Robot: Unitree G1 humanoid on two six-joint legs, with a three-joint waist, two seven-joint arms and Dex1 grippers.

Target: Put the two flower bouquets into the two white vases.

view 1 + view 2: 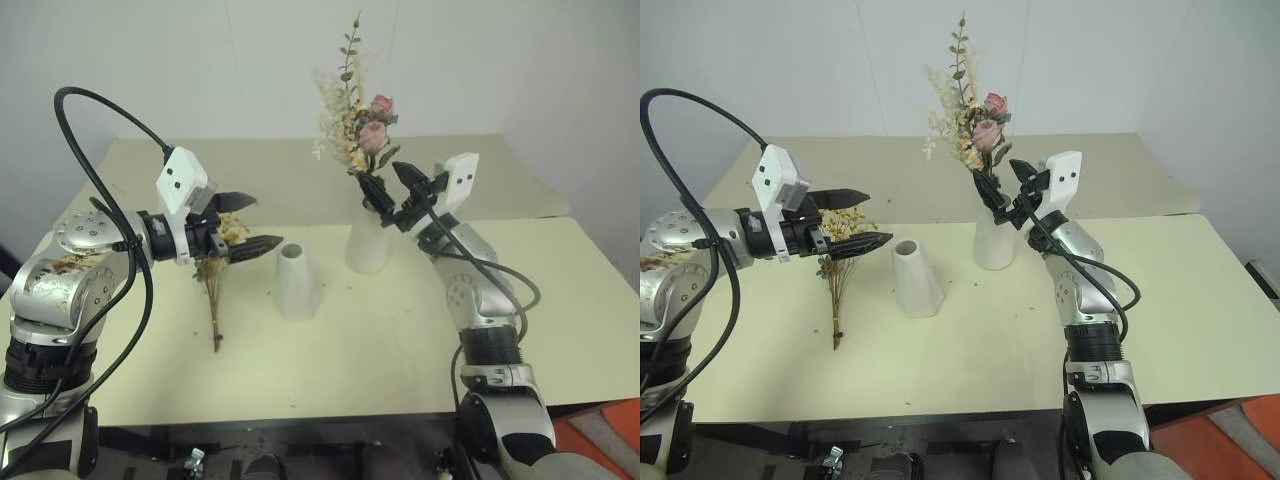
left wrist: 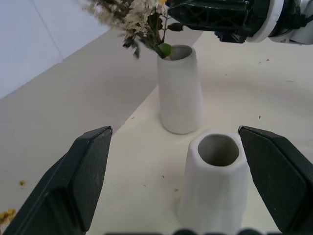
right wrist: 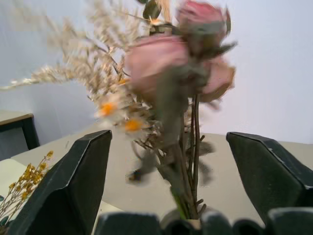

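Rose bouquet (image 1: pixel 355 125): stems seated in tall vase (image 1: pixel 369 240), right gripper (image 1: pixel 391 180) jaws wide either side.
Yellow bouquet (image 1: pixel 215 270): flat on counter (image 1: pixel 560 290), beneath left gripper (image 1: pixel 243 221), jaws wide, empty.
Cone vase (image 1: pixel 297 281): empty.
Advice: withdraw right without brushing stems; grip yellow stems low.

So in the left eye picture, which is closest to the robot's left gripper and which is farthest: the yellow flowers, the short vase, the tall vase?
From the left gripper:
1. Yellow bouquet, lying on the table right under its open fingers.
2. Short vase, just beside it toward the middle of the table.
3. Tall vase, farther over by the right gripper, with the rose bouquet in it.
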